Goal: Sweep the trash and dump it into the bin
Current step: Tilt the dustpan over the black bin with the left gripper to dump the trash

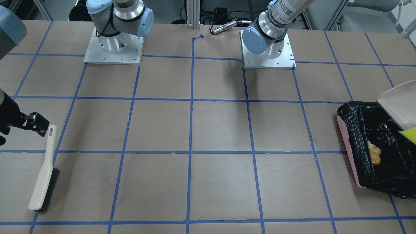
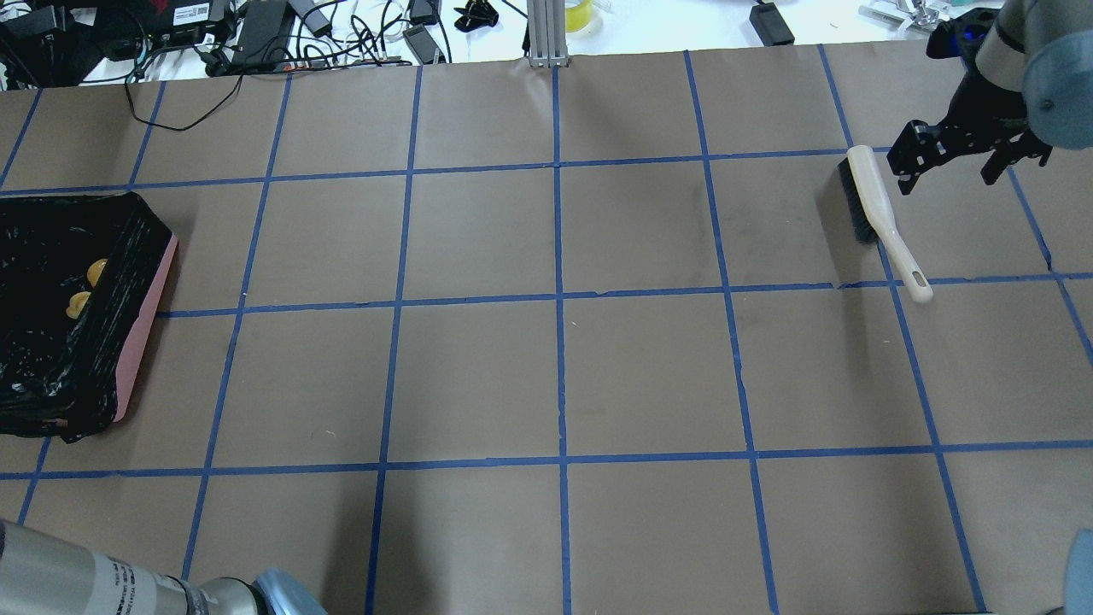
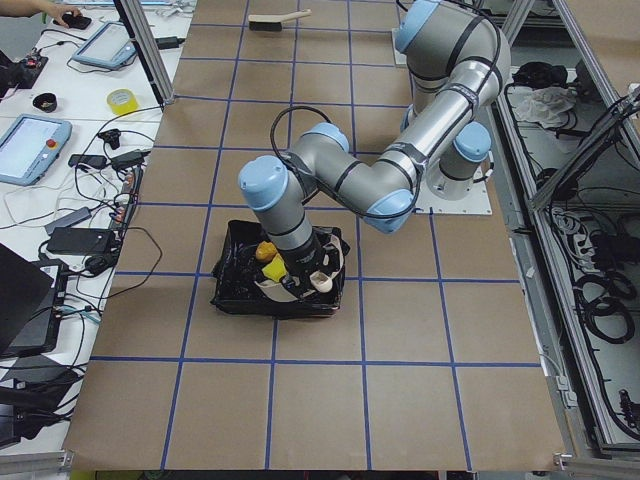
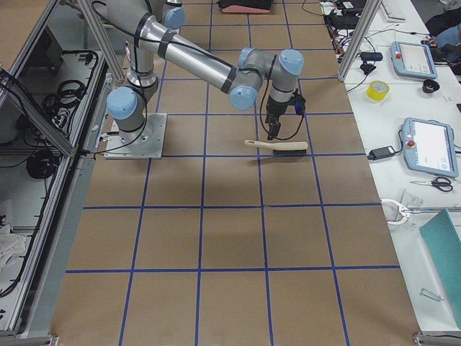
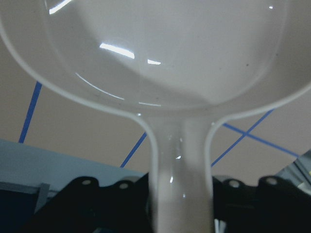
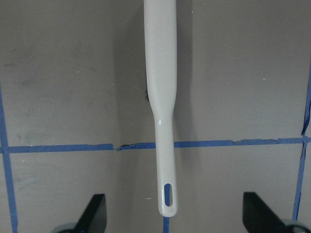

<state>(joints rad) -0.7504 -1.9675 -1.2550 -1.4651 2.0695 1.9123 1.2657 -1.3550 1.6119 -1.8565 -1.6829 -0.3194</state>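
The pink bin [image 1: 347,143] with its black bag stands at the table's left end; it also shows in the overhead view [image 2: 145,342]. My left gripper [image 5: 180,194] is shut on the handle of the beige dustpan [image 1: 396,100], which is held tilted over the bin. A yellow sponge wedge [image 1: 410,134] sits at the pan's lower lip. An orange-yellow lump [image 1: 374,152] lies inside the bin. The pale crescent slice is not visible. My right gripper [image 6: 177,218] is open, above the handle of the beige brush [image 1: 44,175], which lies on the table.
Brown paper with a blue tape grid [image 2: 559,299] covers the table. The two arm bases [image 1: 113,48] stand at the robot's side. Cables and power bricks [image 2: 256,26] lie beyond the far edge.
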